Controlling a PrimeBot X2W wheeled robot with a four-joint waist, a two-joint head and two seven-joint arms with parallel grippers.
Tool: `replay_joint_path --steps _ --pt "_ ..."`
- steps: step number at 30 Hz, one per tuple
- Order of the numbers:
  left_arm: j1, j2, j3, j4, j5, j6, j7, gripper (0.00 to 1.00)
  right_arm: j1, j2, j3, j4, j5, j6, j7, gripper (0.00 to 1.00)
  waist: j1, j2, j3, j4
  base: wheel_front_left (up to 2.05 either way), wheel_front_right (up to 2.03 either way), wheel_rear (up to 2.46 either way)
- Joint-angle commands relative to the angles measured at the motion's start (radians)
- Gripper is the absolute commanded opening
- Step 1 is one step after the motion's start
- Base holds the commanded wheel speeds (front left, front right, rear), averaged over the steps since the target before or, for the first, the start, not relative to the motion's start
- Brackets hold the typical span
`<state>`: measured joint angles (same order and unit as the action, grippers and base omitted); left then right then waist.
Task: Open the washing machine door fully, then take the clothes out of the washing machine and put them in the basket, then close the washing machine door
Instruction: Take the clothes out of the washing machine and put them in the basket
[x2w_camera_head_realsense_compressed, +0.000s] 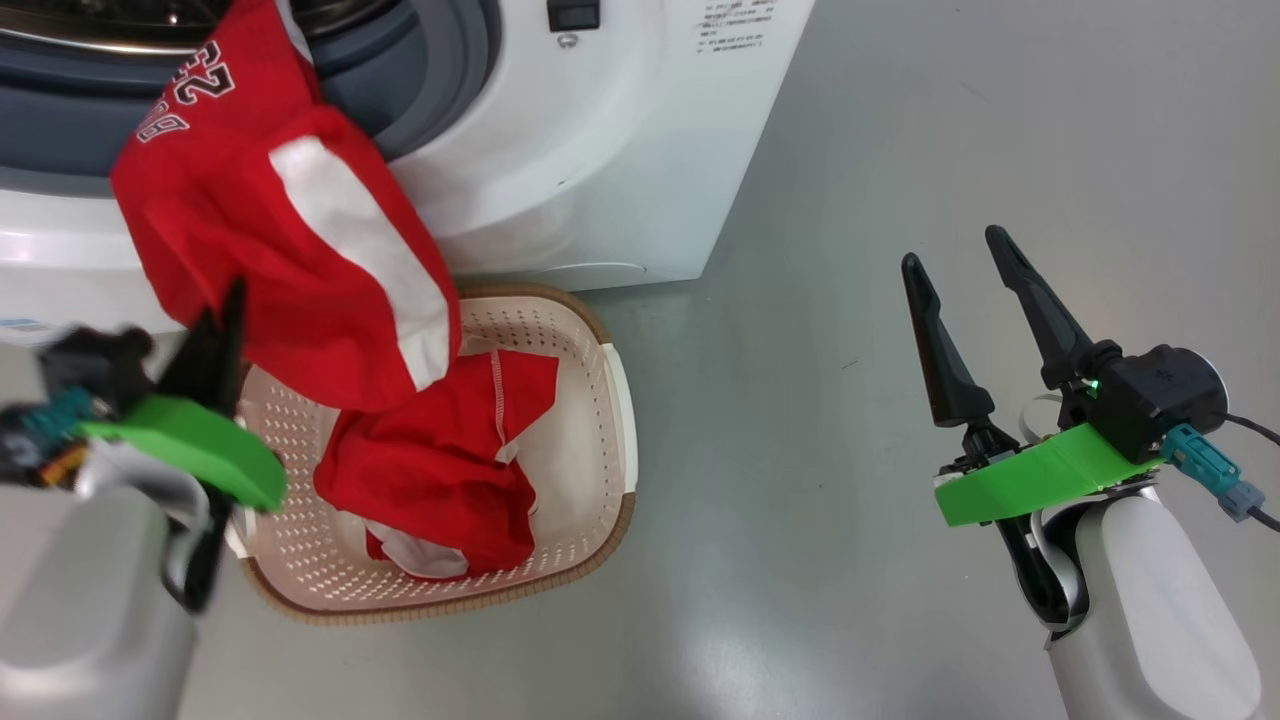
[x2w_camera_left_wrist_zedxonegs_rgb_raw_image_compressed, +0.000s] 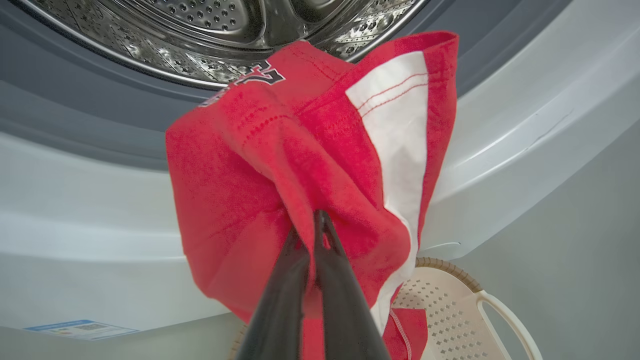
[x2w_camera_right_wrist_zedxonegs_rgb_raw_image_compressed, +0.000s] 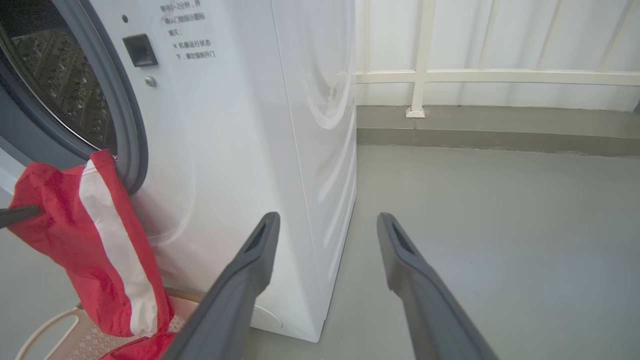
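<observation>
- Over on the left, the left gripper has its two dark fingers pinched tight on a small bunch of the red garment, the one with the white numerals. The bite sits near the fingertips and looks shallow to me, so a sharp tug could pull the cloth free.
- Above that, the garment's top end lies across the grey gasket at the mouth of the steel drum. If that end catches on the lip as the arm draws away, the cloth would pull taut, and that is where I'd expect the grip to fail.
- Below the gripper, the loose hem hangs over the left part of the basket, which stands on the floor just beside the front of the washing machine. Let go from there, most of the garment should land inside. The part bulging out leftward could drape over the brown rim or spill onto the floor.
- Toward the middle of the basket a second red piece lies heaped, one edge up against the far wall. Another garment dropped on that mound might slide off it toward the rim.
- The basket looks light, and the left forearm hangs right over its left edge. A low sweep could knock it away from the machine.
- Far to the right, the right gripper hangs over bare floor with its fingers spread wide and nothing between them. It is well apart from everything, so I see little risk there.
</observation>
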<state>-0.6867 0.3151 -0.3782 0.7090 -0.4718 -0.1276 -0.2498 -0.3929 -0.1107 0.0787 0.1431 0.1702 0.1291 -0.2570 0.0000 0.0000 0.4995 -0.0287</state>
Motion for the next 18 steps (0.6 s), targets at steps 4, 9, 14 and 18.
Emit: replay_joint_path --steps 4,9,14,18 --pt "0.070 0.018 0.041 -0.061 0.016 -0.003 -0.012 0.00 0.010 0.002 0.015 -0.026 -0.004 0.002 -0.005 1.00 0.0000 0.0000 -0.001 0.006 0.00 0.00 0.00" --pt "0.144 -0.017 0.029 -0.094 0.017 -0.003 -0.012 0.00 0.011 -0.001 0.015 -0.028 -0.004 0.002 -0.005 1.00 0.0000 0.0000 -0.003 0.009 0.00 0.00 0.00" --pt "0.193 -0.046 -0.007 -0.089 -0.002 -0.003 -0.012 0.00 0.011 0.000 0.014 -0.028 -0.003 0.002 -0.005 1.00 0.0000 0.0000 -0.001 0.008 0.00 0.00 0.00" --pt "0.211 -0.072 -0.054 -0.066 -0.028 -0.003 -0.012 0.00 0.008 0.000 0.015 -0.029 -0.002 0.002 -0.005 1.00 0.0000 0.0000 0.003 0.004 0.00 0.00 0.00"
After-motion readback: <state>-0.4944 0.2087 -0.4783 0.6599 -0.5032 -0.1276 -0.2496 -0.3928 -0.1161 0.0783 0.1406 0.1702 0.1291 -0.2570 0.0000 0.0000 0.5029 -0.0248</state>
